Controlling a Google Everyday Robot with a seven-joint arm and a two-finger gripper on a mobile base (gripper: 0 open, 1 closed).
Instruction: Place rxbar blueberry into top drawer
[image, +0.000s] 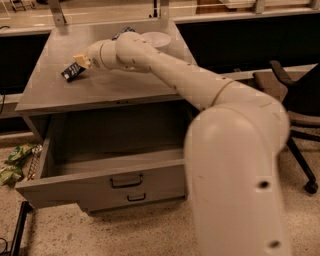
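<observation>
The rxbar blueberry (71, 71), a small dark bar with white lettering, hangs tilted from the tip of my gripper (80, 62) over the left part of the grey cabinet top (105, 85). The gripper is shut on the bar's upper end. My arm reaches in from the lower right and across the cabinet. The top drawer (107, 172) stands pulled open below the cabinet top, with its dark bar handle (126, 181) on the front. Its inside shows nothing in it.
A white bowl (156, 38) stands at the back of the cabinet top, with a blue object (123, 32) partly hidden behind my arm. The lower drawer's small handle (136, 197) is shut below. Green packets (14, 162) lie on the floor left. An office chair (295, 100) stands right.
</observation>
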